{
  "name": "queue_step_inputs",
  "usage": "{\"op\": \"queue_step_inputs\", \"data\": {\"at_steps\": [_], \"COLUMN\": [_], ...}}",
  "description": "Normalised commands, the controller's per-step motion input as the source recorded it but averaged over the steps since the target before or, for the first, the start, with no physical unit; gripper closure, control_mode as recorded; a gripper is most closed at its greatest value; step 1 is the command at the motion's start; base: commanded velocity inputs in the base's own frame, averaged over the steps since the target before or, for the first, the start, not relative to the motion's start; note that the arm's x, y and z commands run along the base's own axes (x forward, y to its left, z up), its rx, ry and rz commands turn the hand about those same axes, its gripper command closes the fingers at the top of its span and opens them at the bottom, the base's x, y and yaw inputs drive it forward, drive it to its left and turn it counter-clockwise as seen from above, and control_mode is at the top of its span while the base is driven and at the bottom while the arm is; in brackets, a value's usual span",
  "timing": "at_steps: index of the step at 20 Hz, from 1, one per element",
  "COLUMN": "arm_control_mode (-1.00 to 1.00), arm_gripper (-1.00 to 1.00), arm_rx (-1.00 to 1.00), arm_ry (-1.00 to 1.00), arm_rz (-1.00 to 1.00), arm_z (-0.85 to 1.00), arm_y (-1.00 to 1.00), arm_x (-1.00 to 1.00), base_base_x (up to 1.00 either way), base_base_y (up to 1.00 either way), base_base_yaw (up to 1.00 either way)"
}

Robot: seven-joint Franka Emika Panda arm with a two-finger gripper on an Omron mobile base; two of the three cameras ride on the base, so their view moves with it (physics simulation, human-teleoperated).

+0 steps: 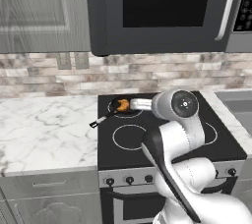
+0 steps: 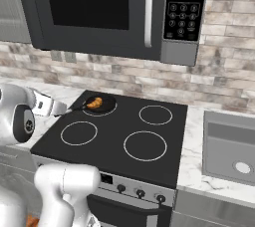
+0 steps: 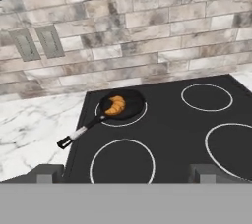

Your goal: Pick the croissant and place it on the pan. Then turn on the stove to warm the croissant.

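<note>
The croissant (image 3: 116,105), small and golden-orange, lies inside the pan (image 3: 129,101), which sits on the back-left burner of the stove (image 3: 172,134). The pan's long handle (image 3: 78,132) points toward the front left, out over the counter's edge. In the left base view the croissant (image 1: 123,104) and pan (image 1: 117,106) sit just left of my hand. My gripper (image 3: 126,174) is open with nothing between its fingers, and it hangs above the stove's front, well back from the pan. From the right base view the gripper (image 2: 60,107) is left of the pan (image 2: 102,104) and croissant (image 2: 94,103).
Dark knobs (image 2: 140,192) line the stove's silver front panel. A microwave (image 1: 162,7) hangs over the cooktop. White marble counter (image 1: 44,129) lies to the left and a sink (image 2: 231,146) to the right. Wall outlets (image 3: 37,41) sit on the brick backsplash.
</note>
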Motion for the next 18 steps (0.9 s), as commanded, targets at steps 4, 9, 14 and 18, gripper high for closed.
{"op": "queue_step_inputs", "data": {"at_steps": [4,9,14,18], "arm_control_mode": [-1.0,-1.0,-1.0,-1.0], "arm_gripper": [-1.0,-1.0,-1.0,-1.0], "arm_rx": [-0.01,-0.04,-0.04,-0.06], "arm_ry": [-0.07,-0.02,-0.09,-0.12], "arm_rz": [0.0,0.0,0.02,0.03], "arm_z": [0.02,-0.07,-0.27,-0.42], "arm_y": [0.08,0.14,0.17,0.2], "arm_x": [-0.67,-0.61,-0.49,-0.37], "base_base_x": [0.0,0.0,0.0,0.0], "base_base_y": [0.0,0.0,0.0,0.0], "base_base_yaw": [0.0,0.0,0.0,0.0]}}
